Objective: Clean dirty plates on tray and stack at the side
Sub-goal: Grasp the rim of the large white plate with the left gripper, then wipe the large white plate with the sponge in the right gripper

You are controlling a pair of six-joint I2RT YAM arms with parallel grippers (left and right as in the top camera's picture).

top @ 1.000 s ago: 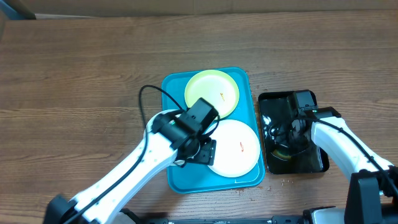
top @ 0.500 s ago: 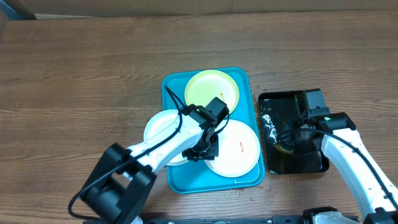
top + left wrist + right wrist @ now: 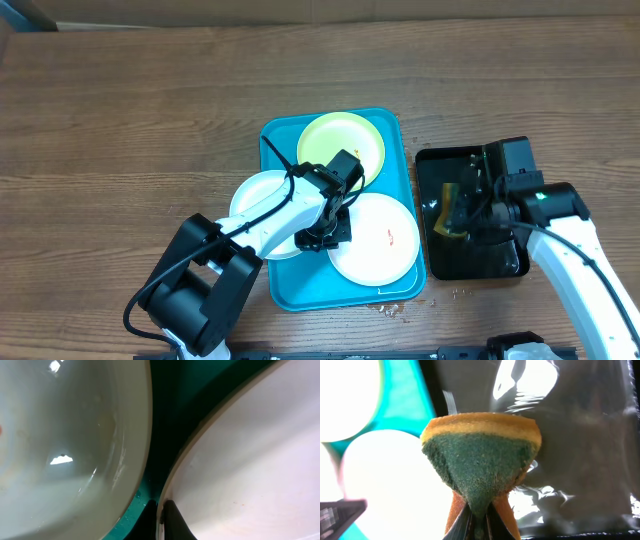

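Observation:
The blue tray (image 3: pixel 284 285) holds a pale yellow-green plate (image 3: pixel 345 140) at the back and a white plate (image 3: pixel 380 240) at the front right, each with a small orange smear. Another white plate (image 3: pixel 255 200) overlaps the tray's left rim. My left gripper (image 3: pixel 322 236) is shut on the left rim of the front white plate (image 3: pixel 250 460); in the left wrist view the thin rim sits between the black fingertips (image 3: pixel 175 522). My right gripper (image 3: pixel 479 524) is shut on a green and yellow sponge (image 3: pixel 482 457), held over the black tray (image 3: pixel 505 262).
The black tray (image 3: pixel 585 425), wet and shiny, stands right of the blue tray (image 3: pixel 402 402). Bare wooden table (image 3: pixel 120 120) surrounds both. Small crumbs lie by the blue tray's front edge (image 3: pixel 392 308). The left arm's cable (image 3: pixel 272 160) loops over the tray's left side.
My left gripper went from open to shut on the front white plate's rim, and the arm came down. My right gripper raised the sponge off the black tray's floor.

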